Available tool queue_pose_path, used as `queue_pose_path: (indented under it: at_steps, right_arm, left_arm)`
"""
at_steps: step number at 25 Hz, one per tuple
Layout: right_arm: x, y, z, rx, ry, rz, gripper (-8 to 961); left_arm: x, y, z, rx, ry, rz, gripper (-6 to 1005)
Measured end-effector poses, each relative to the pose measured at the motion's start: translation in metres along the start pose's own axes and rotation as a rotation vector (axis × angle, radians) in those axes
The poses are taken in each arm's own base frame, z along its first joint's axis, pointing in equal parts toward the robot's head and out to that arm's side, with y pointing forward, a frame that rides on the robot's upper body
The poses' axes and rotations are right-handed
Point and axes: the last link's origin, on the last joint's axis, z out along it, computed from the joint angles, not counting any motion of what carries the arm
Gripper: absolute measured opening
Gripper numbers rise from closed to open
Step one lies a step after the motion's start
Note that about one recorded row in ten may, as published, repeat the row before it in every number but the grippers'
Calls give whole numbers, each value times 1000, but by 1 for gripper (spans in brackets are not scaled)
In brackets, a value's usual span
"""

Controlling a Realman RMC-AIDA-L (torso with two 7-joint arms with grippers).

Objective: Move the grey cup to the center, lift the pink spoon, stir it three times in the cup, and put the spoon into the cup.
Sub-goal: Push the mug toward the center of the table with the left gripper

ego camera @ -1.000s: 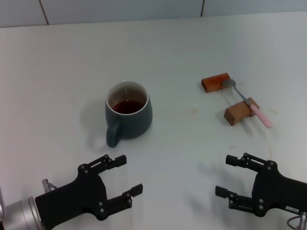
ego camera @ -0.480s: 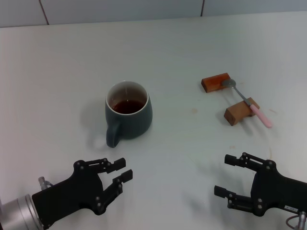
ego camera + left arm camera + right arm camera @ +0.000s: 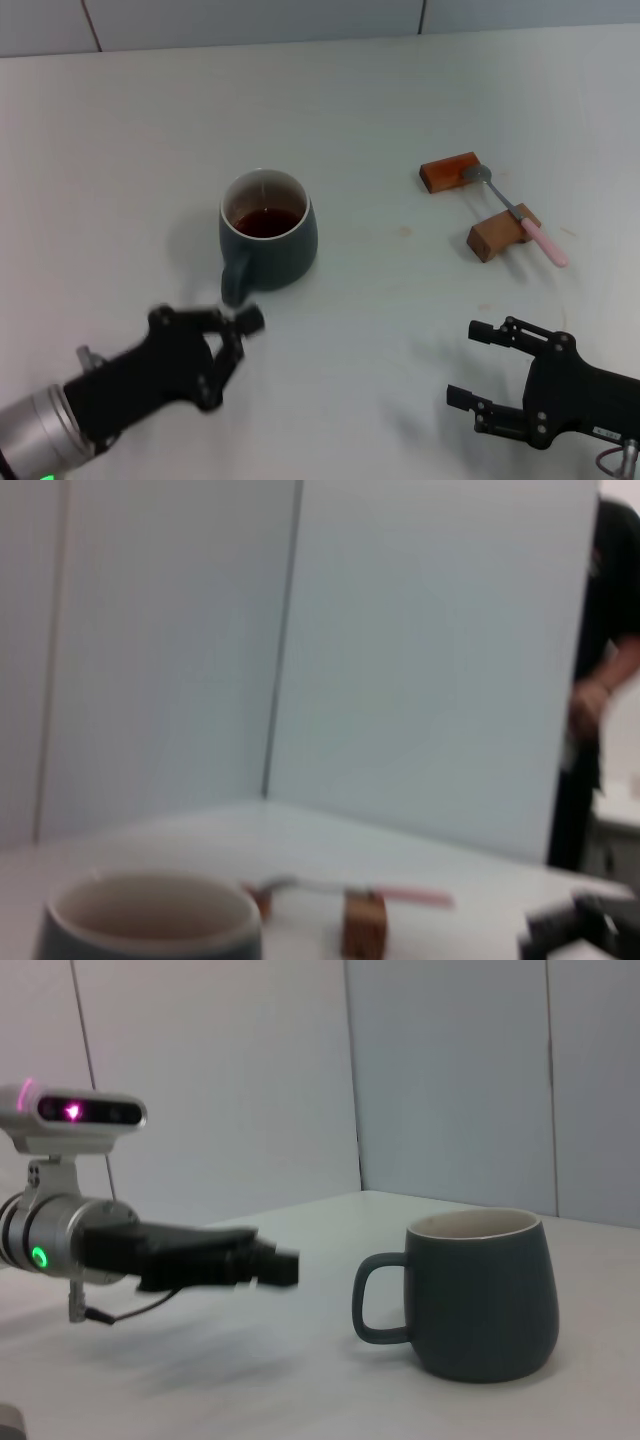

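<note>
The grey cup (image 3: pixel 268 240) stands left of the table's middle with dark liquid inside, its handle (image 3: pixel 237 280) turned toward me. It also shows in the left wrist view (image 3: pixel 150 920) and the right wrist view (image 3: pixel 480 1295). My left gripper (image 3: pixel 232 350) is nearly closed, just in front of the handle, apart from it; the right wrist view shows it (image 3: pixel 270 1260) beside the handle. The pink spoon (image 3: pixel 515 212) lies across two wooden blocks at the right. My right gripper (image 3: pixel 468 363) is open and empty near the front right.
Two small brown wooden blocks (image 3: pixel 450 171) (image 3: pixel 503 232) hold the spoon off the white table (image 3: pixel 380 100). A tiled wall runs behind the table. A person (image 3: pixel 610 630) stands beyond the table in the left wrist view.
My left gripper has nearly closed and moved forward toward the cup's handle. The right arm, cup and spoon have not moved.
</note>
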Motion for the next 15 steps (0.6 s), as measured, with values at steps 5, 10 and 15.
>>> queue_pose_path:
  at_steps: [5, 10, 15]
  right_arm:
    - [-1, -1, 1, -1, -2, -2, 754]
    - [-1, -1, 2, 0, -6, -3, 753]
    - [-2, 0, 5, 3, -13, -1, 751]
  left_arm:
    - [26, -25, 1, 189, 186, 27, 11]
    - [35, -52, -9, 393, 229, 133, -2]
    - [25, -75, -10, 532, 83, 304, -2]
